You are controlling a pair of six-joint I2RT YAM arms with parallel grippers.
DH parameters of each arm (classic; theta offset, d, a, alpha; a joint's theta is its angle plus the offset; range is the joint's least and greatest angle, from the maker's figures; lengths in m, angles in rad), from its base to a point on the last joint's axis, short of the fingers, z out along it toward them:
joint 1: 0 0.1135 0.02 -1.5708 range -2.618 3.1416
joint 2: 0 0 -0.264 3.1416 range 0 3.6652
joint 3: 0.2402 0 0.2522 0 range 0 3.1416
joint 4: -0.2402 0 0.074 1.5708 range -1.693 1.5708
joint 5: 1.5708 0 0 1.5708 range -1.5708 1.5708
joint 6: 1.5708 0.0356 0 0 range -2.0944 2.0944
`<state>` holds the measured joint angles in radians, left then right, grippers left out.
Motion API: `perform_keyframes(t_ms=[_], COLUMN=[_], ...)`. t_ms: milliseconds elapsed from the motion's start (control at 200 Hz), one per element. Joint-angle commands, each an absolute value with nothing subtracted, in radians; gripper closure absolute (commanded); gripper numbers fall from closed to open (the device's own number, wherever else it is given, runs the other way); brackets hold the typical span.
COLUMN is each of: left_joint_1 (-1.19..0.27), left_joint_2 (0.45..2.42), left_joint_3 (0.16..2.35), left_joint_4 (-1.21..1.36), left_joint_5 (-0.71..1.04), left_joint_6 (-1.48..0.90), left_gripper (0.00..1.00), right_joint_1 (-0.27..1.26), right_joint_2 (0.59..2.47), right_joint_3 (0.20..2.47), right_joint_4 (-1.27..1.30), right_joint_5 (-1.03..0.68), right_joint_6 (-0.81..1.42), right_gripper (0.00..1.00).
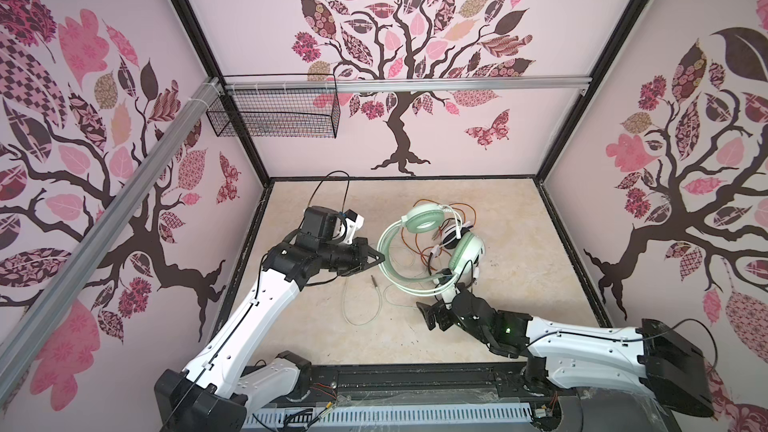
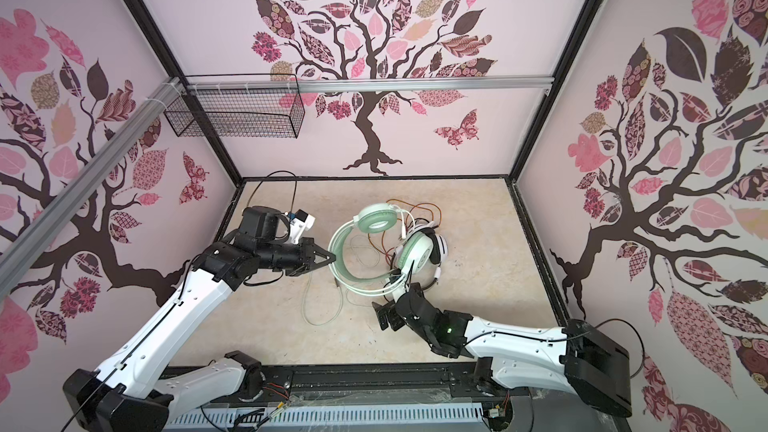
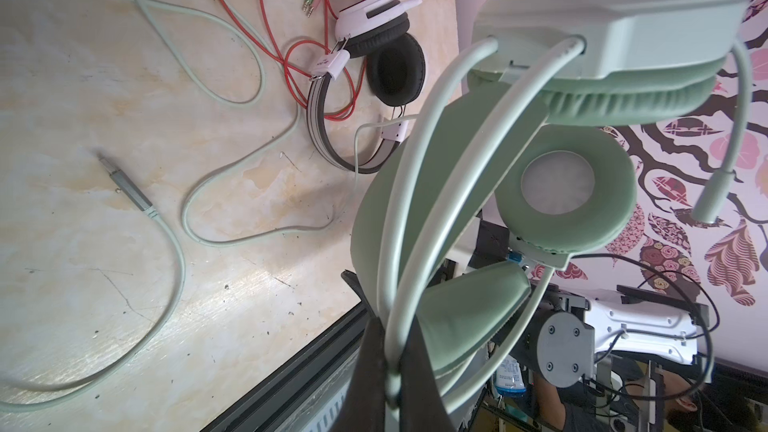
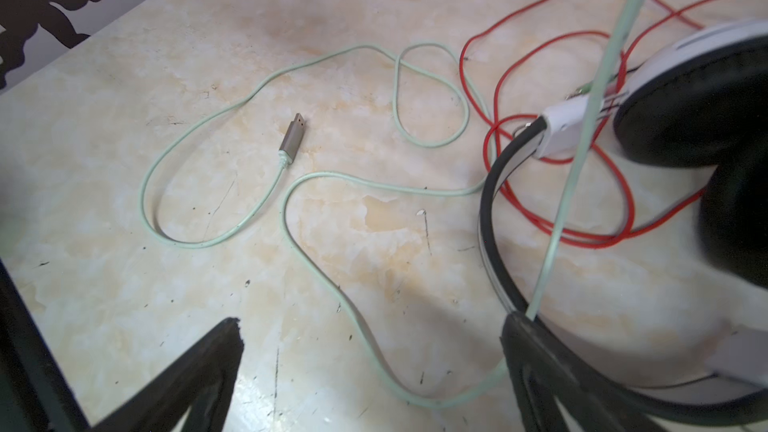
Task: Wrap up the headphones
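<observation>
**Left tool grips the mint pair; right tool open**

The left tool [image 1: 380, 259] is closed on the headband of the mint pair [image 1: 419, 220]. In the left wrist view its fingers [image 3: 370, 376] pinch the two thin band wires, and the padded strap and both cups hang beyond them, clear of the worktop [image 1: 519, 284]. In both top views the mint pair is near the middle of the worktop, with its band toward the left tool. One cup faces up and the other is turned on its side.

The white pair [image 1: 448, 238] lies on the worktop under and just behind the mint pair, showing between its two cups. Its black pads and grey band are plain in the left wrist view. Its red cord [image 3: 291, 68] lies in loose loops around it, partly beneath the mint pair.

The pale cord [image 1: 347, 305] comes down from the mint pair and snakes in open loops over the worktop, on the side of the mint pair nearer the arm bases. Its plug [image 1: 374, 282] lies loose near the mint band, apart from both tools.

The right tool [image 1: 432, 317] stands near the mint pair's side-turned cup — jaws wide apart, nothing between them. In the right wrist view a taut stretch of pale cord drops past the tip of one finger [image 4: 540, 367]; whether they touch cannot be told. The white pair's band curves just beside that finger.
</observation>
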<state>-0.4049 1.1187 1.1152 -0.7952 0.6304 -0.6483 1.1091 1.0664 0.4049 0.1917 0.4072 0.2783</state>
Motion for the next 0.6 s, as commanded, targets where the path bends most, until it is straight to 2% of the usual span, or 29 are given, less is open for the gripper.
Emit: perform_keyframes(t_ms=[0, 130, 240, 305, 470, 595], left_joint_1=[-0.364, -0.364, -0.365, -0.365, -0.365, -0.364], left_joint_2=[1.094, 1.083, 1.077, 1.077, 1.085, 1.084], left_joint_3=[1.103, 1.098, 1.086, 1.083, 1.098, 1.116], left_joint_4=[-0.763, -0.759, -0.749, -0.749, -0.764, -0.778], left_joint_5=[0.536, 0.548, 0.56, 0.558, 0.562, 0.55], left_joint_6=[-0.65, -0.658, -0.668, -0.666, -0.655, -0.646], left_gripper=[1.0, 1.0, 1.0, 1.0, 1.0, 1.0], right_joint_1=[1.141, 1.16, 1.16, 1.16, 1.139, 1.138], right_joint_2=[1.109, 1.204, 1.288, 1.325, 1.409, 1.385], right_joint_3=[0.458, 0.511, 0.461, 0.474, 0.566, 0.548], right_joint_4=[0.238, 0.198, 0.453, 0.487, 0.365, 0.364], right_joint_5=[0.639, 0.916, 1.064, 1.061, 1.091, 1.005], right_joint_6=[0.119, -0.027, -0.313, -0.379, -0.301, -0.277], right_gripper=[0.0, 0.0, 0.0, 0.0, 0.0, 0.0])
